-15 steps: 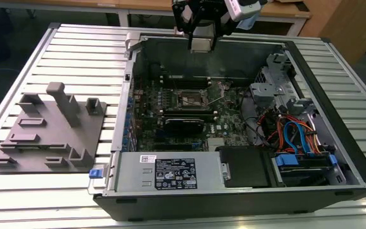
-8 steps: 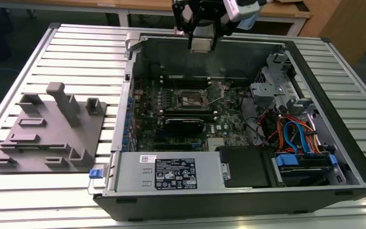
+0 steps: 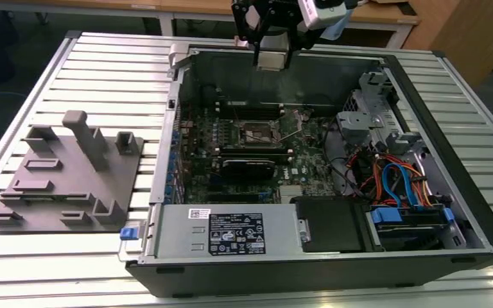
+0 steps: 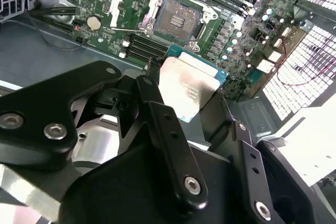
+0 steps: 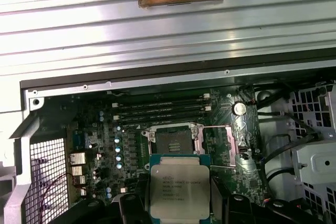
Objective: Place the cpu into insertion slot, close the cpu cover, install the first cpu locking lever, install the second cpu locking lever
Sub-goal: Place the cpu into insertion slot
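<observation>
Exterior view: end effector [image 3: 272,59] hangs high over the far wall of the open computer case [image 3: 315,276], well apart from the insertion slot [image 3: 260,133]. The slot sits in the green motherboard [image 3: 197,138] on the case floor. The case lies on a slatted metal tabletop [image 3: 110,70]. A grey fixture block [image 3: 67,179] stands on the exterior view's left, well apart from the slot. Second wrist view: end effector is pinching the cpu [image 4: 190,85] by two opposite edges between black fingers [image 4: 157,111]. The pale metal top faces the camera, with a green edge showing. The cpu is in the air, apart from the slot and not touching the board. The slot is bare, its dark contact field exposed. The cpu cover [image 4: 130,2] stands open, lying just beside the slot. First wrist view: cpu gripped the same way, near the slot but apart from it. The cover lies open at the slot's side, and long memory slots [image 5: 157,109] run just beyond the slot.
</observation>
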Controlling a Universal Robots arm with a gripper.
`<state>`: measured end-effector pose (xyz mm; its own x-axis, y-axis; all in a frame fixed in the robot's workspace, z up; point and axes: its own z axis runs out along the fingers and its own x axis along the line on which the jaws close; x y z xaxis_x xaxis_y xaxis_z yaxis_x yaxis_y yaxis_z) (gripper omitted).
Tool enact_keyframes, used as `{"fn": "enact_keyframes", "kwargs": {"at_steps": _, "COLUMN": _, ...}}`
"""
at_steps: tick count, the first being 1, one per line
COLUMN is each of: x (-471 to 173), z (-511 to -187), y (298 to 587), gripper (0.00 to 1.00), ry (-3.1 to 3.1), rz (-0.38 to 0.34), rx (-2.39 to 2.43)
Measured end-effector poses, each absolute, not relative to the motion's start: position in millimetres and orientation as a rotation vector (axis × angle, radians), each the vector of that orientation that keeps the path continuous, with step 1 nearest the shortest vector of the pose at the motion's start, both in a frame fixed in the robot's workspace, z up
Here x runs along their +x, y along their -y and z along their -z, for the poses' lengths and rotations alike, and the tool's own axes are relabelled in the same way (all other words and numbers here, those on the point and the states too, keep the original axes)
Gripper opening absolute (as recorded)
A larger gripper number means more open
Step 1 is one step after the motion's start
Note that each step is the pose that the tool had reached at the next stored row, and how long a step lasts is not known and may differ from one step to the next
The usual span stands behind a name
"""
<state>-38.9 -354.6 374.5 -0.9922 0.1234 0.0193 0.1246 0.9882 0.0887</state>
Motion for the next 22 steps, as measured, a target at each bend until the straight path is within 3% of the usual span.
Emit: {"fn": "enact_keyframes", "kwargs": {"at_steps": 22, "x": -38.9, "z": -374.4, "y": 354.6, "gripper": 0.54, "ry": 3.111, "rz": 0.141, "rx": -0.328}}
